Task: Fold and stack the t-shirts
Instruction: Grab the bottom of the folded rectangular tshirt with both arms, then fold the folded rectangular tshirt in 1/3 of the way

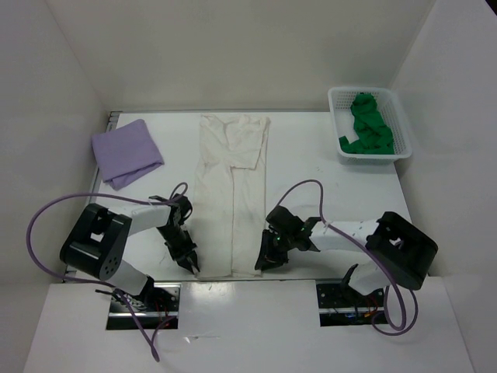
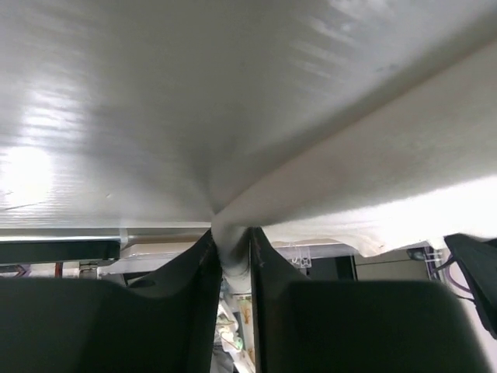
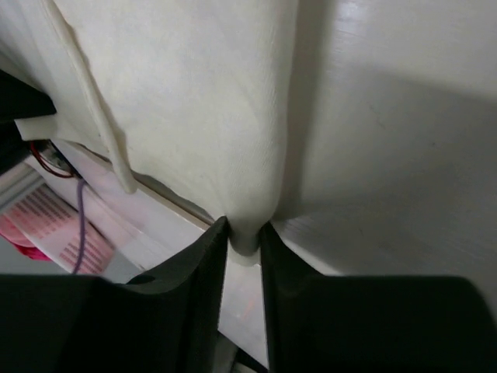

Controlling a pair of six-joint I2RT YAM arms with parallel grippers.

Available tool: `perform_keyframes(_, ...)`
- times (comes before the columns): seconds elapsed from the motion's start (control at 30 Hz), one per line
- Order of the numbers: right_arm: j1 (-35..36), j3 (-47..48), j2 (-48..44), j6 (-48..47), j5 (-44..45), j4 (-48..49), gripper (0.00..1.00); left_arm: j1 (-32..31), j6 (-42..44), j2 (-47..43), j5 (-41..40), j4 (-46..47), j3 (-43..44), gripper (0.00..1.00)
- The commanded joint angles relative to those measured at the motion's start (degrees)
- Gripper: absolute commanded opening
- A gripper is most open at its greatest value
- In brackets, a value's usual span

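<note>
A white table (image 1: 311, 163) stands boxed in by plain white walls (image 1: 233, 47) behind and on both sides. A bright glare patch (image 2: 23, 167) lies on its surface.

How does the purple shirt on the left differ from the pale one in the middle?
The purple shirt is folded into a small bundle; the cream shirt lies in a long strip. Nothing touches the purple shirt, while the left tool and right tool each pinch a near corner of the cream shirt. Both lie on the table.
</note>
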Motion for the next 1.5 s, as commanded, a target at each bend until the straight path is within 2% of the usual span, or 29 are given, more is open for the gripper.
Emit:
perform_keyframes(0.0, 1.09, 2.17, 1.08, 0.65, 0.9, 1.65, 0.26, -1.12, 1.98, -1.66, -0.67, -1.35, -0.13, 0.27)
perform_keyframes(0.07, 1.09, 2.17, 0.21, 1.18, 1.51, 1.65, 0.13, -1.13, 1.99, -3.32, -0.14, -1.35, 0.4, 0.3)
perform_keyframes(0.1, 1.09, 2.17, -0.32, 1.18, 1.52, 1.13, 0.04, -1.13, 2.6, -4.37, 0.47, -1.35, 1.01, 0.23)
perform_keyframes(0.13, 1.09, 2.17, -0.93, 1.18, 2.04, 0.0, 0.01, -1.13, 3.3, -4.9, 0.48, -1.87, 1.62, 0.23)
perform_keyframes(0.17, 1.09, 2.17, -2.25, 1.18, 2.05, -0.8, 0.0, -1.65, 3.31, -4.91, 0.48, -1.88, 2.41, 0.13)
perform_keyframes(0.27, 0.57, 6.38, -4.88, -1.36, 2.05, -6.33, 0.0, -1.66, 4.89, -6.4, -2.5, -4.07, 9.96, 0.02)
perform_keyframes(0.37, -4.6, 10.68, -6.29, -4.53, 2.05, -10.55, 0.0, 1.06, 5.42, -6.4, -1.03, -4.69, 16.37, 0.0)
perform_keyframes(0.57, -17.35, 18.42, -5.08, -10.59, 0.82, -11.89, 0.0, 11.52, 2.61, -5.26, 10.12, 6.18, 18.59, 0.0)
perform_keyframes(0.6, -20.93, 19.21, -3.51, -11.21, 0.03, -11.36, 0.0, 12.48, 1.82, -4.74, 10.67, 7.77, 19.46, 0.0)
perform_keyframes(0.7, -25.52, 25.96, 2.45, -14.27, -1.47, -10.83, 0.0, 14.87, -1.69, -2.81, 11.72, 15.85, 20.96, 0.0)
perform_keyframes(0.93, -28.96, 38.9, 18.89, -17.98, -0.85, -10.12, 0.0, 16.71, -0.65, 13.78, 6.28, 21.49, 33.96, 0.05)
perform_keyframes(1.23, -32.22, 56.48, 32.98, -21.85, 1.88, -13.99, 0.0, 17.33, -3.2, 26.9, 2.07, 25.02, 47.24, 0.07)
perform_keyframes(1.43, -32.74, 65.26, 41.32, -23.07, 1.34, -14.42, 0.0, 17.85, -3.89, 33.4, 0.92, 27.74, 51.64, 0.2)
perform_keyframes(1.47, -33.27, 67.89, 44.03, -23.08, 1.34, -15.56, 0.0, 17.85, -3.9, 33.41, 1.44, 28.53, 51.64, 0.3)
